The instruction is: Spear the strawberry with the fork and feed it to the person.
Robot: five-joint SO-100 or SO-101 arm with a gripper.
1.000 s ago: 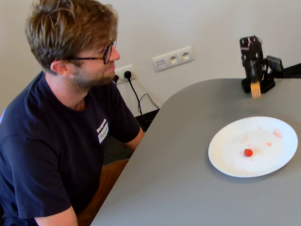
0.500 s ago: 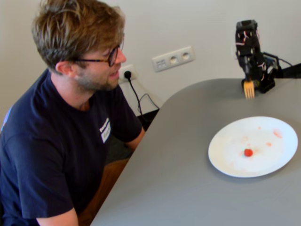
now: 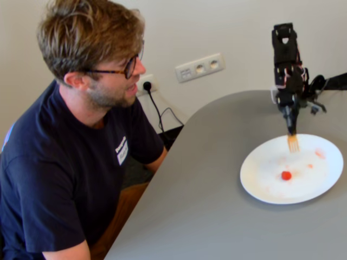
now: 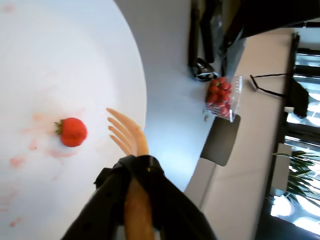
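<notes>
One strawberry [image 3: 286, 175] sits alone on the white plate [image 3: 268, 192], small, round and bright red; the wrist view [image 4: 73, 132] shows a bit of green at its stem end and a slightly dimpled skin. Faint pink smears streak the plate around it (juice marks, by the look of them). The plate rests on a grey tabletop [image 3: 206, 216] with a curved edge.

Above the plate's far side hangs the black arm [image 3: 287, 59], pointing straight down. Its pincer [image 3: 291, 125] is wrapped in dark tape or cloth where it grips the fork [image 3: 293, 143], so it is closed around the handle. The fork is pale yellowish-tan with short tines, which point down at the plate and stand apart from the strawberry. In the wrist view the tines [image 4: 125, 132] lie just beside the fruit without touching it.

At the left of the fixed view sits the man [image 3: 70, 162], sandy-haired, with dark glasses and a navy T-shirt, facing the arm with his mouth slightly open. A clear tub of more strawberries [image 4: 221, 97] stands further off in the wrist view.
</notes>
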